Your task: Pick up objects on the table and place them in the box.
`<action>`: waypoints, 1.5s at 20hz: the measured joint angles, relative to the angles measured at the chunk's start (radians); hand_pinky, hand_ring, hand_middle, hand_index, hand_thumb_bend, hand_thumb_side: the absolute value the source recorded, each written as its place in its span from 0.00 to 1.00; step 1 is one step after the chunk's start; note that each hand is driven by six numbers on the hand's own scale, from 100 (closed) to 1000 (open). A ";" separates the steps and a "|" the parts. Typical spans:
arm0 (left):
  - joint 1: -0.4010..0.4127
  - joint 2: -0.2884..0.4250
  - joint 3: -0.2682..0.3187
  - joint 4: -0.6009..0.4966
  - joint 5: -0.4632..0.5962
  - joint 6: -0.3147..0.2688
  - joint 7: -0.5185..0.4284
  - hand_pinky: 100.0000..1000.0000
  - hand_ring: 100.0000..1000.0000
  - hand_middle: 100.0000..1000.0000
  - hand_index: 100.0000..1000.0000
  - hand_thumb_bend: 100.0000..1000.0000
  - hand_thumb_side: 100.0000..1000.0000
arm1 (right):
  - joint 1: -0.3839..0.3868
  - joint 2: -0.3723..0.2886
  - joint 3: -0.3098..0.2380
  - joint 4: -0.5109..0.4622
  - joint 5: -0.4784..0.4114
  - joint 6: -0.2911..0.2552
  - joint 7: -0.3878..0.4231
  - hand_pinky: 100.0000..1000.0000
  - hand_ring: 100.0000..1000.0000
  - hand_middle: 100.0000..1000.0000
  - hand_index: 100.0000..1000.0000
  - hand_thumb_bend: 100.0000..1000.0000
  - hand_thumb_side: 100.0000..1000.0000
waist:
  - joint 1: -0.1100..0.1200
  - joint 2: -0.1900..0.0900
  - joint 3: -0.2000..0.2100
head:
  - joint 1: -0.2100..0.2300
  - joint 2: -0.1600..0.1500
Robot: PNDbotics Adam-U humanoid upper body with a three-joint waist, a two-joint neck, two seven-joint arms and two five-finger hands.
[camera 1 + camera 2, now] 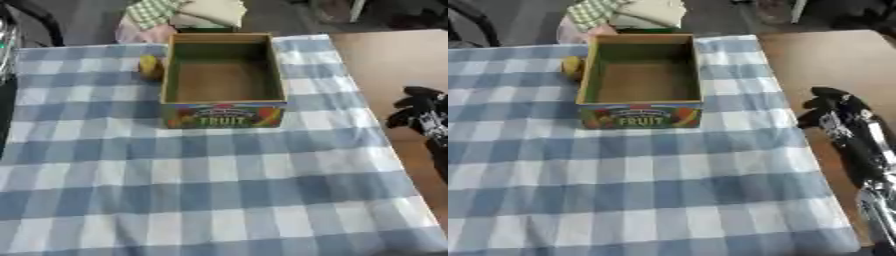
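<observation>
Yellow object (150, 66) beside box (224, 107), well apart from robot hand (833, 114).

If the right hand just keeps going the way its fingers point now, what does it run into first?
Probably nothing close. The right hand sits over the bare table beside the checked cloth, fingers aimed up and left. Carried on, that line may reach the fruit box, though height is unclear.

Light is even and soft, moderately bright, with no hard shadows on the cloth (219, 175). The box (224, 80) is dim inside, its near wall shading the floor. Both views are soft and blurred throughout; the lettering on the box smears. The right hand (833, 112) reads as a dark, low-detail shape, with faint glints on the metal arm (878, 200).
</observation>
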 measured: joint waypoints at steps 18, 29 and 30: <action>-0.111 0.038 -0.301 0.462 -0.280 -0.080 -0.130 0.64 0.58 0.58 0.65 0.67 0.24 | -0.003 -0.009 0.006 0.000 0.008 0.001 0.008 0.53 0.52 0.55 0.76 0.00 0.45 | 0.030 0.012 -0.042 | 0.013 -0.007; -0.121 -0.011 -0.268 0.555 -0.479 -0.167 -0.152 0.63 0.57 0.61 0.67 0.65 0.21 | -0.010 -0.009 0.006 0.000 0.008 0.000 0.013 0.53 0.52 0.55 0.76 0.00 0.46 | 0.029 0.022 -0.052 | 0.018 -0.011; -0.121 -0.017 -0.262 0.553 -0.498 -0.170 -0.157 0.63 0.57 0.61 0.67 0.64 0.20 | -0.010 -0.009 0.006 0.000 0.008 0.000 0.013 0.53 0.52 0.55 0.76 0.00 0.46 | 0.029 0.024 -0.052 | 0.018 -0.011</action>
